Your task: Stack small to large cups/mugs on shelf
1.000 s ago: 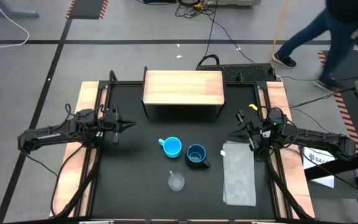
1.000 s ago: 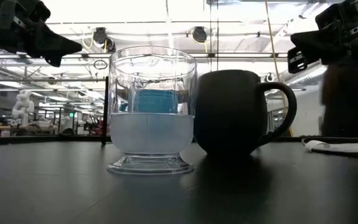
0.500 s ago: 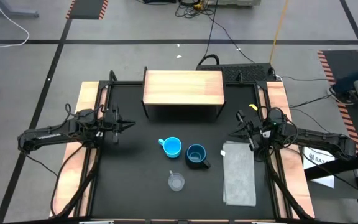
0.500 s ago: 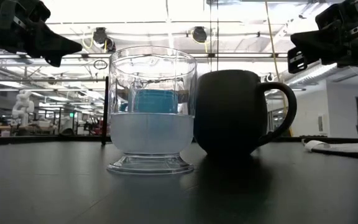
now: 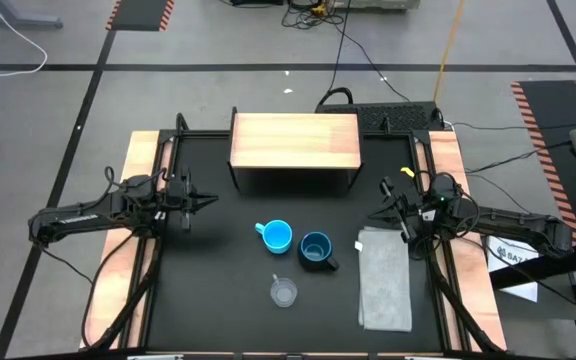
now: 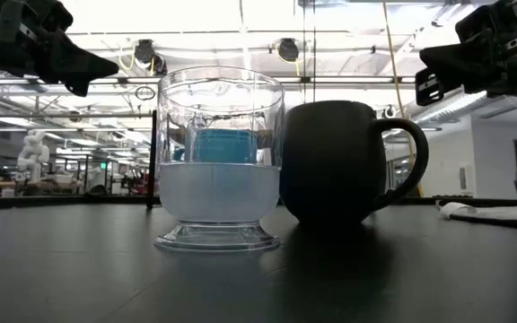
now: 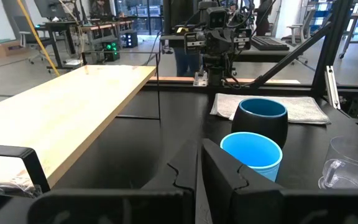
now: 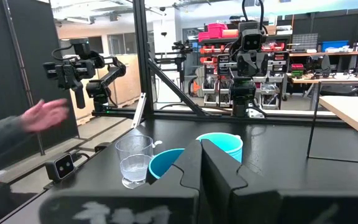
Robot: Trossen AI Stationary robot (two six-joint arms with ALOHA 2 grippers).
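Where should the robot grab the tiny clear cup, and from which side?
Best guess: pinch the rim wall of the clear cup from straight above, one finger inside, one outside. It stands upright and open-topped, alone at the table's front, apart from the light-blue mug and navy mug. Its handle looks too small to grip.

Clear glossy plastic cup [image 5: 284,291], pale wooden shelf [image 5: 294,141], matt black table [image 5: 208,270].
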